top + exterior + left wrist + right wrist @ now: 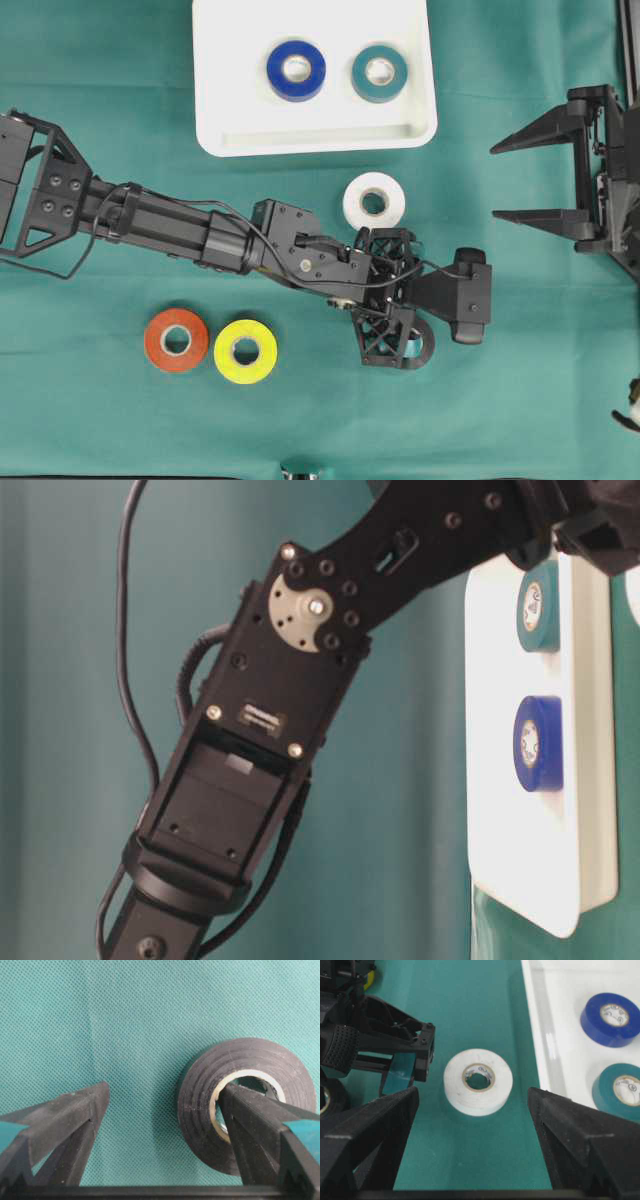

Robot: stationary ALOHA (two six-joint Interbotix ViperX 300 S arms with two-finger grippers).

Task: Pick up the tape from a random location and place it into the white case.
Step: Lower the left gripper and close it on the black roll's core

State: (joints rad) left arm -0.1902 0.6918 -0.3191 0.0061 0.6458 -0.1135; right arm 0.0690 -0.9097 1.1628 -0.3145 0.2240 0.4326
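A black tape roll (200, 1110) lies flat on the green cloth; only its edge shows in the overhead view (424, 346). My left gripper (162, 1092) is open and low over it. One finger (250, 1115) is inside the roll's hole and the other stands on the cloth outside the roll. From overhead the left gripper (387, 295) is right of centre. The white case (230, 90) sits at the top centre. My right gripper (497, 182) is open and empty at the right, facing a white tape roll (478, 1081).
A blue roll (296, 70) and a teal roll (379, 73) lie in the case. The white roll (374, 200) lies just below the case. A red roll (176, 340) and a yellow roll (245, 351) lie at the lower left, beside the left arm.
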